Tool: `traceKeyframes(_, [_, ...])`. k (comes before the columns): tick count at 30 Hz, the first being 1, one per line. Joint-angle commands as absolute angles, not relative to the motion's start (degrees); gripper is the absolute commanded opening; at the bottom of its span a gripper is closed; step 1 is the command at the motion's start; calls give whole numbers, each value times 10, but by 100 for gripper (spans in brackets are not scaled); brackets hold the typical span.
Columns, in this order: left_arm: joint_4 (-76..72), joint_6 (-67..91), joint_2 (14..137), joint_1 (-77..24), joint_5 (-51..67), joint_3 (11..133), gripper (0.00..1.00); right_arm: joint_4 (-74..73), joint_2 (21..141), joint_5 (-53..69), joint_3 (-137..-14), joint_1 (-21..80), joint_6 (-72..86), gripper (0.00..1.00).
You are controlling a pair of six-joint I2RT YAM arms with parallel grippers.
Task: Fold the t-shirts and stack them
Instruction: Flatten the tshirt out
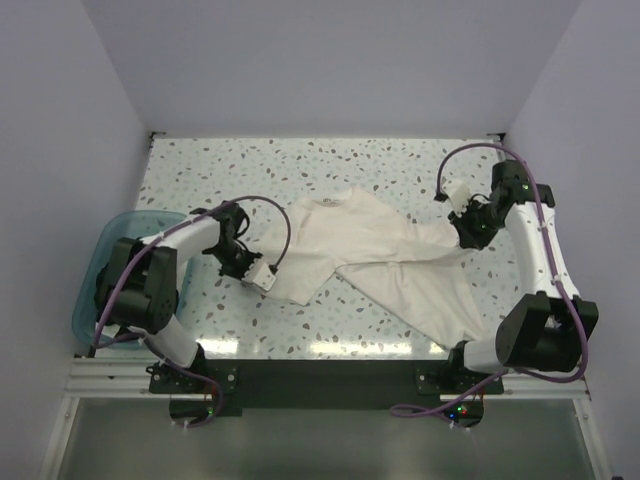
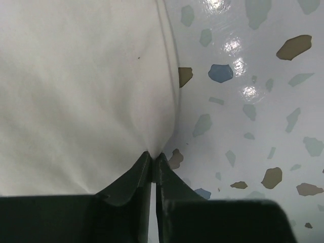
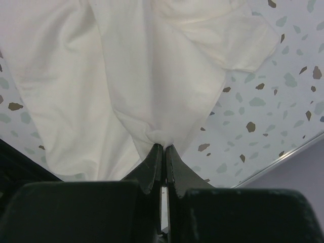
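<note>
A white t-shirt [image 1: 372, 252] lies across the middle of the speckled table [image 1: 250, 160], plain side up, with its collar toward the far edge. It is not flat: a long crease runs across it, and a wide flap of cloth spreads toward the near right corner.

The left gripper [image 2: 153, 154] is clenched on the shirt's left edge, and the cloth puckers where it goes between the closed fingertips. The right gripper [image 3: 164, 147] is likewise clamped on a bunched fold at the shirt's right side, with cloth fanning out from the pinch and a sleeve lying beyond it.

A teal tub [image 1: 95, 262] sits at the table's left edge, beside the left arm and apart from the shirt.
</note>
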State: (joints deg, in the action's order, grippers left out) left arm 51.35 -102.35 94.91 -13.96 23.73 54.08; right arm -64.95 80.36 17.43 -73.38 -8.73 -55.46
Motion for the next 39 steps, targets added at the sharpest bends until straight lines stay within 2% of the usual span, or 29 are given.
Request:
traceKeyframes(1, [497, -999, 992, -144, 231, 536, 7, -656, 807, 182, -768, -90, -536, 0])
traceKeyframes(3, [518, -969, 992, -135, 264, 572, 1, -650, 809, 190, -779, -90, -524, 0])
traceKeyframes(9, [569, -815, 986, -76, 370, 724, 0, -585, 805, 207, -814, -91, -440, 0])
traceKeyframes(14, [543, -549, 1008, -27, 417, 929, 0, -456, 804, 200, -888, -91, -326, 0])
traceKeyframes(19, [463, -303, 1024, 0, 403, 1118, 0, -345, 818, 186, -967, -91, -217, 0])
traceKeyframes(24, [362, -149, 984, 39, 338, 1208, 0, -261, 820, 178, -1034, -91, -149, 0])
traceKeyframes(30, [273, -85, 906, 69, 283, 1237, 0, -221, 787, 167, -1099, -91, -136, 0])
traceKeyframes(39, [128, -97, 712, 86, 161, 1129, 0, -173, 644, 122, -1079, -91, -141, 0])
